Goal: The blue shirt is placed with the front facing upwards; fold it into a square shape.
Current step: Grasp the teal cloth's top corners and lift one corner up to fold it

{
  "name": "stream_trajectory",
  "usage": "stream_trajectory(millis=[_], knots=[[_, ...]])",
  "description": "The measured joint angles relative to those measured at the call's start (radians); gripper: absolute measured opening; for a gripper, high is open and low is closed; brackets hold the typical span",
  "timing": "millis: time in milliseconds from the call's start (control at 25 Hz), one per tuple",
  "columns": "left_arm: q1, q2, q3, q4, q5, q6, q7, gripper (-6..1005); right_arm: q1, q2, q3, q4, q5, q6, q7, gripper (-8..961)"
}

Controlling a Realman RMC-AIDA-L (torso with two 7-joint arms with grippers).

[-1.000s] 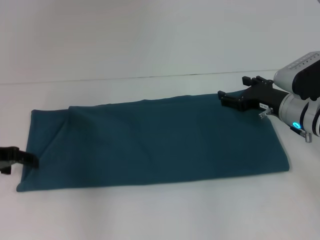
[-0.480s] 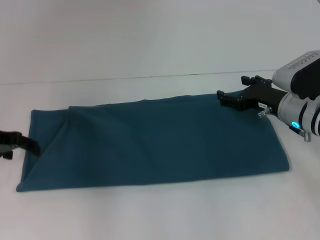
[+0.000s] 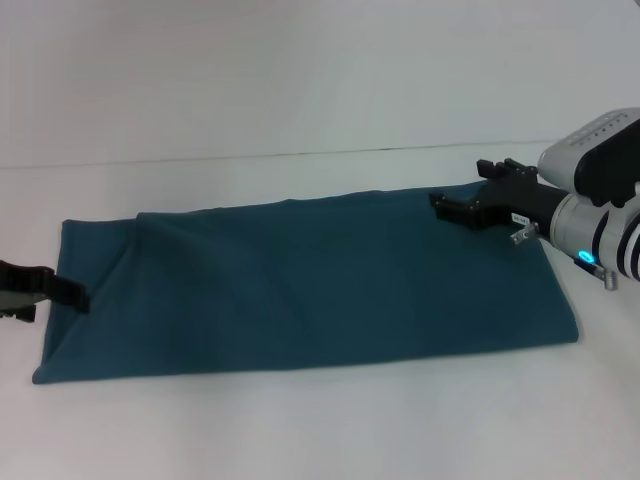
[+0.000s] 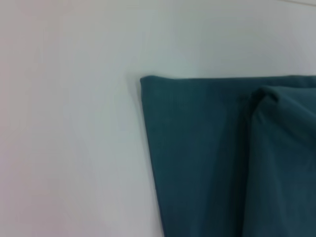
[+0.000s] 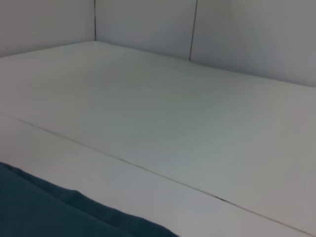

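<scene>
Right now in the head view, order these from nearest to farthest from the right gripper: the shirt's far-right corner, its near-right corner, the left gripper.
1. Far-right corner of the shirt: right beside the right gripper, at the far edge.
2. Near-right corner: right side, toward the robot.
3. Left gripper: across the shirt, at its left edge.

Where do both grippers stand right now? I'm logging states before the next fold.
Left gripper: at the shirt's left edge, open.
Right gripper: open, above the far right corner, holding nothing.
</scene>
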Motion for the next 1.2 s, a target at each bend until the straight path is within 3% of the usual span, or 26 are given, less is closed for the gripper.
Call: stream_trajectory(millis=[720,1200], knots=[[0.002,-0.013,-0.003,-0.009,0.002,0.047,-0.002,828,-0.008,0.001,0.002,0.006,0.000,0.000,-0.006,897],[0.023,-0.006,-0.109,-0.068,-0.021,0.187,0.034,834,-0.004,0.001,0.000,0.012,0.000,0.000,-0.006,896]])
